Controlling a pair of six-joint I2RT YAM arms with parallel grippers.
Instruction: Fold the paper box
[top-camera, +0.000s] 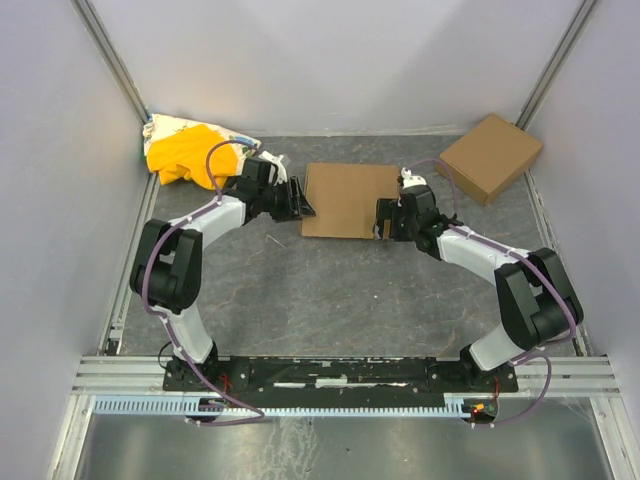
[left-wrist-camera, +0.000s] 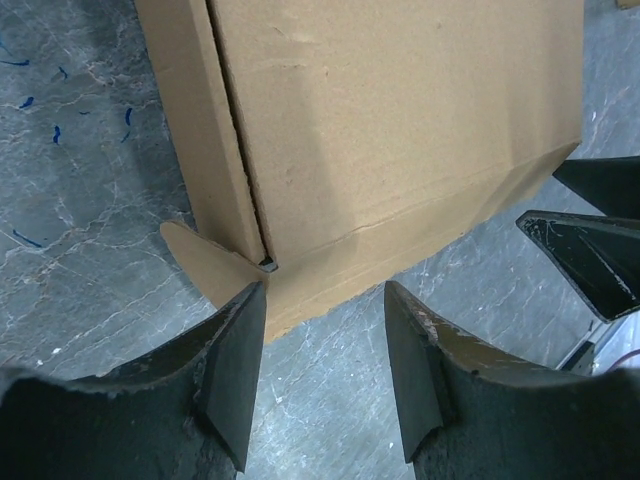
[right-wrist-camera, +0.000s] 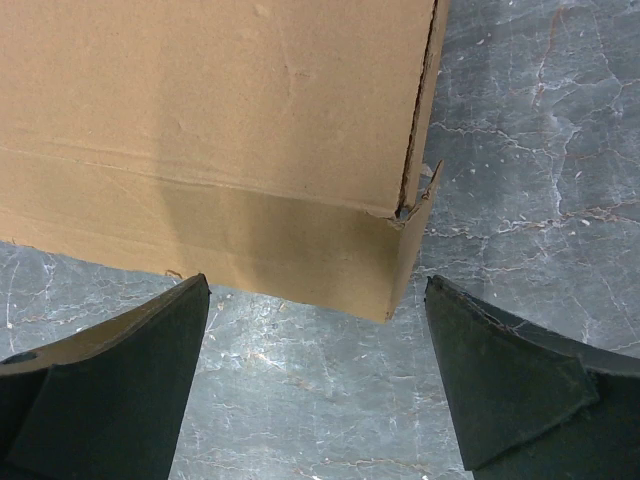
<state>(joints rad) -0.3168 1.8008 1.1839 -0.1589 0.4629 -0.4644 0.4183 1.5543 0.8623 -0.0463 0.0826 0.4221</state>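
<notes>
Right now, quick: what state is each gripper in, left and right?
Left gripper: open, jaws apart at a corner of the paper box, holding nothing.
Right gripper: open wide, a box corner ahead of the jaws, not gripped.

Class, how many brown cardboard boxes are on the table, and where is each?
2. The paper box lies in the middle, between the left hand and the right hand; the second cardboard box sits at the far right corner. The cloth bundle might hide something.
</notes>
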